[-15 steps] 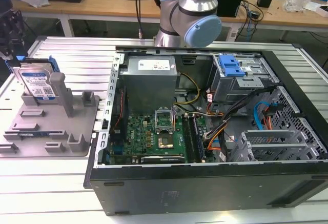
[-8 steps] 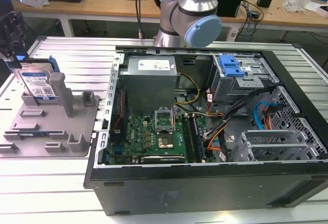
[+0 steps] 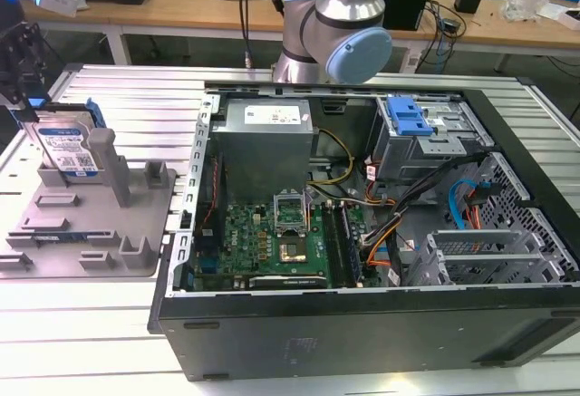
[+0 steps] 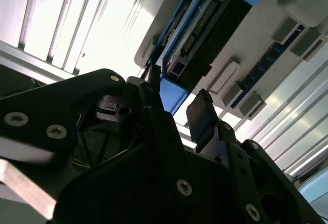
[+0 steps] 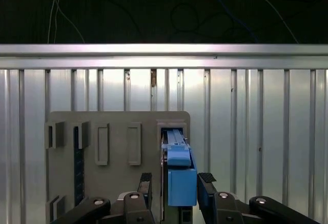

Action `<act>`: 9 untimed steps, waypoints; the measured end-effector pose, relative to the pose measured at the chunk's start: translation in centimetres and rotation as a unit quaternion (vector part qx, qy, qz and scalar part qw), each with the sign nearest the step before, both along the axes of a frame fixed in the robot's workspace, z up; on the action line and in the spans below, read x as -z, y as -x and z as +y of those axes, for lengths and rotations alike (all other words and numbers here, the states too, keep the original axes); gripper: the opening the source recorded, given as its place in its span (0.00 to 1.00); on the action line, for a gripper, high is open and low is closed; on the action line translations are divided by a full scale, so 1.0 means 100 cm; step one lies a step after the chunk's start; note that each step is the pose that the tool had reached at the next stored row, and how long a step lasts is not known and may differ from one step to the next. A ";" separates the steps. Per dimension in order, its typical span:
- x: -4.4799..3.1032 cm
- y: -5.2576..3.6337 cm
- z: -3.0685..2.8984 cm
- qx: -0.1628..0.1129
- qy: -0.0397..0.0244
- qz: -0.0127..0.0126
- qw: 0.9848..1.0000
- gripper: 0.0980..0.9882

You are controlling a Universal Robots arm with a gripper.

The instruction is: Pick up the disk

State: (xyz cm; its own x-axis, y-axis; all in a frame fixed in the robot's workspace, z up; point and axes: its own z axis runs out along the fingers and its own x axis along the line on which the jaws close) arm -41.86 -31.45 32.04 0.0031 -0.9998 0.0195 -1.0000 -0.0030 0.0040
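Note:
The disk [image 3: 68, 147] stands on edge in a slot at the far corner of the grey fixture plate [image 3: 100, 242], at the exterior view's left, its white-and-blue label facing out. My gripper [image 3: 20, 97] hangs just above it. In the first wrist view the gripper [image 5: 176, 183] is open, one finger [image 5: 146, 184] on each side of the disk's blue edge rail [image 5: 180, 180]. The second wrist view shows the gripper [image 4: 177, 98] the same way, with the disk [image 4: 205, 34] reaching away from the fingertips. I cannot tell whether either finger touches the rail.
An open computer case [image 3: 362, 323] with motherboard, cables and a blue drive-bay latch [image 3: 408, 120] lies at the exterior view's right of the plate. Upright posts [image 3: 109, 165] rise from the plate beside the disk. Everything rests on a ribbed metal table [image 3: 54, 342].

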 end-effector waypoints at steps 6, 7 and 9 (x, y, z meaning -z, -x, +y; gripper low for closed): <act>0.0035 0.0006 0.0030 0.000 0.000 0.000 1.000 0.43; 0.0039 0.0006 0.0030 0.000 0.000 0.000 1.000 0.43; 0.0053 0.0007 0.0030 0.000 0.000 0.000 1.000 0.43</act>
State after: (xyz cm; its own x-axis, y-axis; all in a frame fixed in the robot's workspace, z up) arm -41.93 -31.14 31.51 0.0031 -0.9998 0.0195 -1.0000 -0.0030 0.0040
